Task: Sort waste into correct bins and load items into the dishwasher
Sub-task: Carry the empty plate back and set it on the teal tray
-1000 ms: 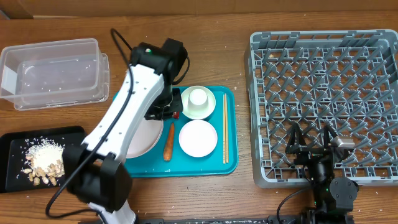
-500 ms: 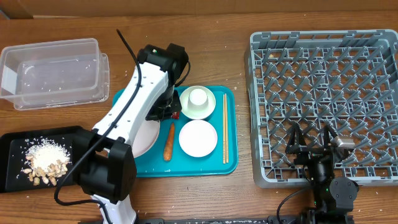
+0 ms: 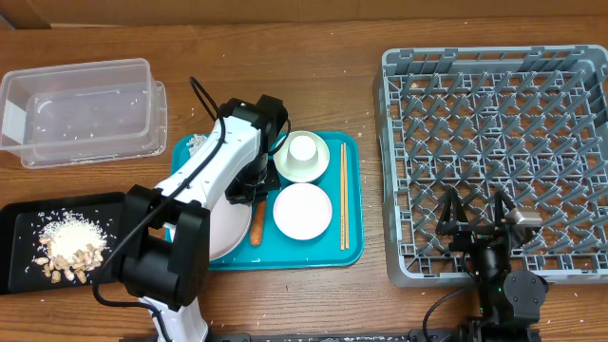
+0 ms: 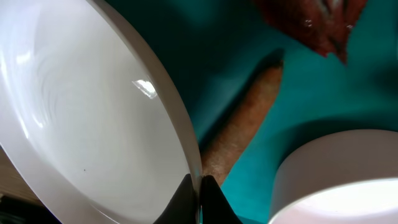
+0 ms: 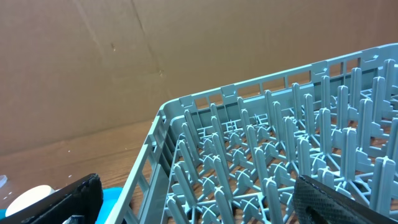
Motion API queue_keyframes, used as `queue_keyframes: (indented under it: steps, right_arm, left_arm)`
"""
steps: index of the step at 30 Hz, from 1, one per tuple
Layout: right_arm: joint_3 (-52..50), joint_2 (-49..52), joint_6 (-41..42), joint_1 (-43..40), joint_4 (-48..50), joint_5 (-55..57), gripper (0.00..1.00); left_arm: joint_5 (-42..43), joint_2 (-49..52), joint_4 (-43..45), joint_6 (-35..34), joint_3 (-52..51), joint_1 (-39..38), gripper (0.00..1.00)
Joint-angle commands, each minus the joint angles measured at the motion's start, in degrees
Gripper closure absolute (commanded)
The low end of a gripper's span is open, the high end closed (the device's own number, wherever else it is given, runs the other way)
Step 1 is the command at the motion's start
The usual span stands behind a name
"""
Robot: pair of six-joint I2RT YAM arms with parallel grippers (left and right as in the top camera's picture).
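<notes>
My left gripper (image 3: 251, 193) is shut on the right rim of the pale-pink plate (image 3: 218, 226) on the teal tray; the wrist view shows the rim pinched between the jaws (image 4: 200, 186), with the plate (image 4: 93, 124) to their left. The orange carrot (image 3: 256, 226) lies just right of the plate (image 4: 245, 121). The red wrapper (image 4: 320, 22) shows beyond the carrot. A crumpled tissue (image 3: 197, 142) lies at the tray's back left corner. A white cup (image 3: 302, 149) stands in one bowl; a second bowl (image 3: 302, 211) and chopsticks (image 3: 344, 195) lie to the right. My right gripper (image 3: 475, 228) is open and empty over the grey dish rack (image 3: 494, 123).
The clear tub (image 3: 85, 109) stands at the back left. The black tray (image 3: 19, 233) at the front left holds rice and beige scraps (image 3: 66, 242). The teal tray (image 3: 351, 242) sits mid-table. In the right wrist view the rack (image 5: 280, 155) fills the space between the fingers.
My left arm has come down onto the plate's right rim. The tissue at the tray's back left corner is now uncovered. The right arm has not moved.
</notes>
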Motion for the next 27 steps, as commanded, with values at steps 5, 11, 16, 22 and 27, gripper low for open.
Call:
queue_keyframes:
  steps: [5,11,16,22,27]
  right_arm:
    - [-0.6,-0.7,-0.4,-0.2,0.3,0.5,0.00]
    - [-0.6,-0.7,-0.4,-0.2,0.3,0.5,0.00]
    - [-0.6,-0.7,-0.4,-0.2,0.3,0.5,0.00]
    - [-0.6,-0.7,-0.4,-0.2,0.3,0.5,0.00]
    - [-0.6,-0.7,-0.4,-0.2,0.3,0.5,0.00]
  left_arm:
    - [-2.5,0.3,-0.6,-0.5,-0.6,-0.4,0.79]
    - [-3.1,0.3,-2.3,-0.5,-0.2,-0.4,0.71]
    - [-3.1,0.3,-5.1,0.0,3.3,-0.4,0.71]
    - [-3.1,0.3,-4.3,2.8,8.9,-0.4,0.49]
    - [-3.7,0.3,-3.7,3.1,9.3,-0.3,0.42]
